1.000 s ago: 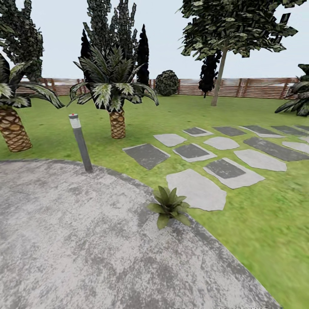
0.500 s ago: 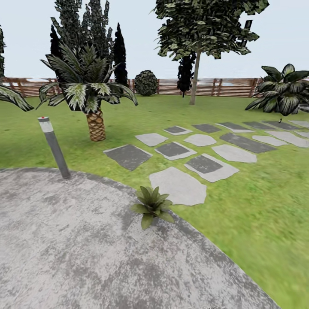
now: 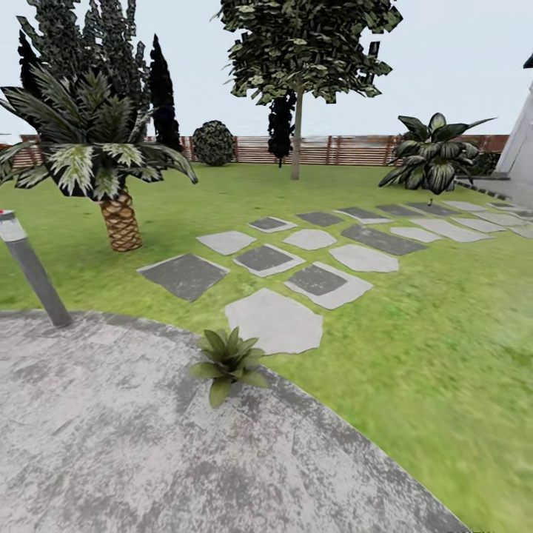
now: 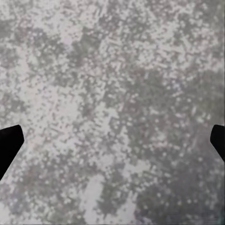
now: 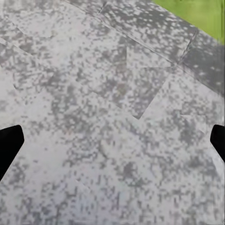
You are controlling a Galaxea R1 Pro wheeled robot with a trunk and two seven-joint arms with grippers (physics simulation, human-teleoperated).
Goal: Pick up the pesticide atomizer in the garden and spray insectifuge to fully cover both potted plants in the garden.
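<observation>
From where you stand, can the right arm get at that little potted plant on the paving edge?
Probably not yet. The potted plant sits ahead at the paving rim, while the right pincer, wide open and holding nothing, looks down on bare paving with grass at one corner. Roll closer first.

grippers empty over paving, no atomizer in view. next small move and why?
Probably keep turning the base and head right to look for the atomizer. Both wrist views show wide-apart fingertips above bare mottled paving, nothing held. One potted plant sits at the paving edge by the lawn, so spraying can't start without the bottle.
</observation>
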